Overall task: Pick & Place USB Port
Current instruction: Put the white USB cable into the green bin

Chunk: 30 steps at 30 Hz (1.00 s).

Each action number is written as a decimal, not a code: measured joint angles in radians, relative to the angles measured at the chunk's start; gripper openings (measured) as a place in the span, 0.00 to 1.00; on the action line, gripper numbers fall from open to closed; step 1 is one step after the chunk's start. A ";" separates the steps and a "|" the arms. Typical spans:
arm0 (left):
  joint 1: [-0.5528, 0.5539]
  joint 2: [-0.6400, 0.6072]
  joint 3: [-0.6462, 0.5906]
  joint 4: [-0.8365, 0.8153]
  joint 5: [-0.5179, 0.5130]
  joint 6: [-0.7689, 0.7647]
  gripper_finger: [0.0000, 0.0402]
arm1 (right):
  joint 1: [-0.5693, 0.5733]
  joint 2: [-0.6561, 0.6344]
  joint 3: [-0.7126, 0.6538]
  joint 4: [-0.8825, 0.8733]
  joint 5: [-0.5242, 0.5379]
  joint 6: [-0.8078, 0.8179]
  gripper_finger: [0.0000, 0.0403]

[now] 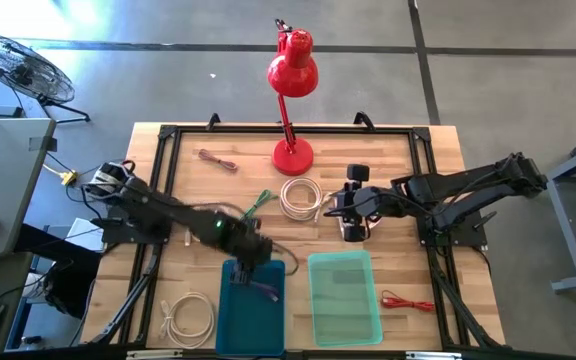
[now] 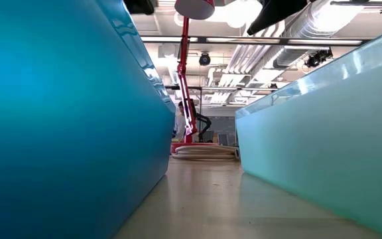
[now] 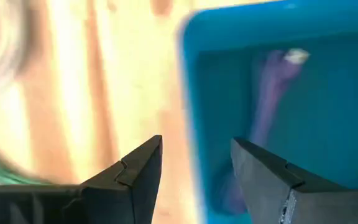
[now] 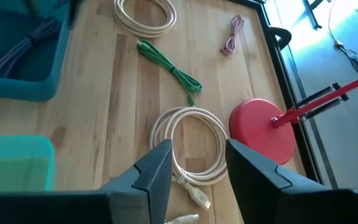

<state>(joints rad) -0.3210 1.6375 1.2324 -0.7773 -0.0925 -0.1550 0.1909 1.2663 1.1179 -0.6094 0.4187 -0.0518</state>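
Observation:
A purple cable with a pale plug lies inside the blue bin, near the table's front edge. My left gripper hangs open above the bin's far wall, with nothing between its fingers; in the high view it is at the bin's far rim. My right gripper is open too, above the table near a coiled white cable whose plug lies below the fingers. That coil rests flat on the wood in front of the lamp.
A pale green bin stands right of the blue one. A green cable, a pink cable, a red cable and another white coil lie on the table. A red desk lamp stands at the far middle.

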 joint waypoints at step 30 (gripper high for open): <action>0.523 0.219 0.126 0.209 0.188 0.989 0.47 | -0.008 -0.176 0.000 -0.375 0.412 0.076 0.35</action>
<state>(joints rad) 0.2016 1.8567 1.3588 -0.5684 0.0953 0.8339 0.1833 1.0901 1.1179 -0.9846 0.8310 0.0239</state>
